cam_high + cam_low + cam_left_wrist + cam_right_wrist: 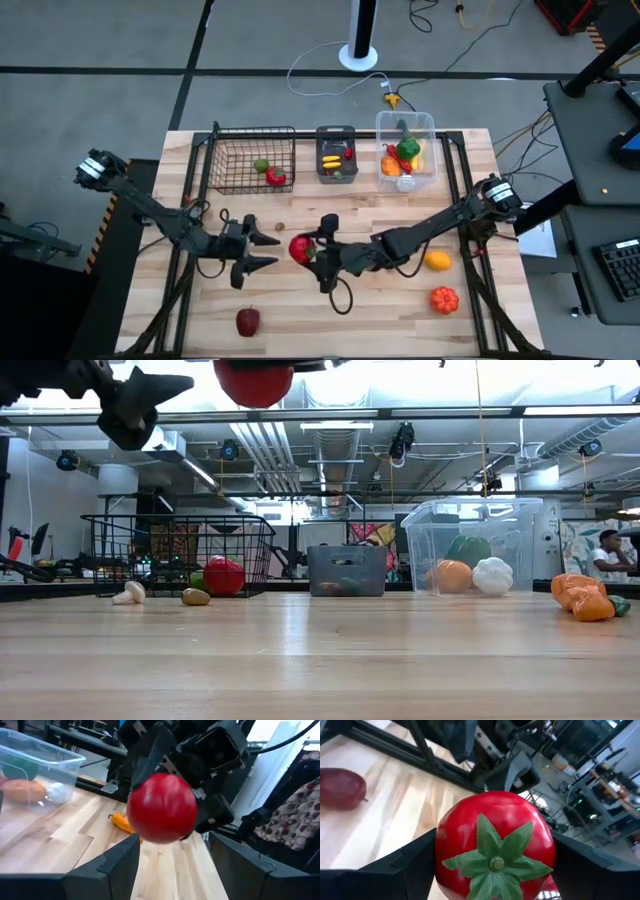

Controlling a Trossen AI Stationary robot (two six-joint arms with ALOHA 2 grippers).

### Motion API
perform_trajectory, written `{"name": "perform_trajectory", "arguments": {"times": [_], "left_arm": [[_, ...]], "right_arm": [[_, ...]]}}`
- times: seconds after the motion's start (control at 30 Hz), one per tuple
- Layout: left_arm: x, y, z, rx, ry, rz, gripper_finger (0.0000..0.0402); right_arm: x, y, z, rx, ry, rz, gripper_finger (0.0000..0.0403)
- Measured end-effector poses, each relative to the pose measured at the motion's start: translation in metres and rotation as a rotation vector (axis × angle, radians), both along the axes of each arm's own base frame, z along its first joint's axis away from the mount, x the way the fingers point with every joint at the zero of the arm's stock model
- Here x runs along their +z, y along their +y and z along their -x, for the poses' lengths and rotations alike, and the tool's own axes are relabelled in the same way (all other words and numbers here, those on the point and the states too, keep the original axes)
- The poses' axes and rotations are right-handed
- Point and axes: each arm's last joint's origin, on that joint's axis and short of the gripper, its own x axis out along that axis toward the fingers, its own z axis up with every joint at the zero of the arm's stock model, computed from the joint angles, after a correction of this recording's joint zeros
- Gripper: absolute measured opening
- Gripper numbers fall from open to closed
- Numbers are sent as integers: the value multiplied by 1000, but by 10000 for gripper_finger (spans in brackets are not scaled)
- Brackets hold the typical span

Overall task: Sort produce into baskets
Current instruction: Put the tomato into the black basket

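1. Tomato [300, 249] is the thing in hand: the right end effector [318, 253] grips it between its two fingers, lifted clear of the desk [380, 310], roughly mid-desk and well short of the baskets at the far edge.
2. Left end effector [268, 250] hangs just beside the tomato with its fingers spread and empty; in its wrist view the tomato sits right ahead between its two dark fingers, so we judge this to be a hand-over in the air.
3. We see the main risk in the transfer: the tomato is round and smooth, so if the right fingers let go before the left ones have closed, it would drop and roll across the desk.
4. We see a second risk in the closeness of the two end effectors: any advance that is off line would knock fingers together or nudge the tomato out of its grip.
5. Round as it is, the tomato has no real long axis; its stem axis lies roughly level, with the green calyx [492, 860] facing back toward the right wrist and the smooth underside facing the left end effector.
6. Mesh basket [247, 160] already holds a red piece, so we judge it the likely target.
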Motion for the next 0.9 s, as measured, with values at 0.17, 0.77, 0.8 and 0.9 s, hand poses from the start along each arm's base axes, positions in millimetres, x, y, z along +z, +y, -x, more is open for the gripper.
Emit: {"name": "perform_trajectory", "arguments": {"times": [0.17, 0.77, 0.8, 0.9], "left_arm": [[-1, -2, -4, 34, 6, -32, 226], [15, -27, -56, 248, 343, -521, 262], [13, -29, -59, 247, 351, -542, 270], [9, -31, -64, 303, 374, -582, 297]], "right_arm": [[4, -3, -3, 11, -31, 37, 312], [1, -38, -6, -126, 198, -175, 315], [0, -38, -6, -124, 203, -175, 315], [0, -40, -6, -134, 198, -173, 312]]}}
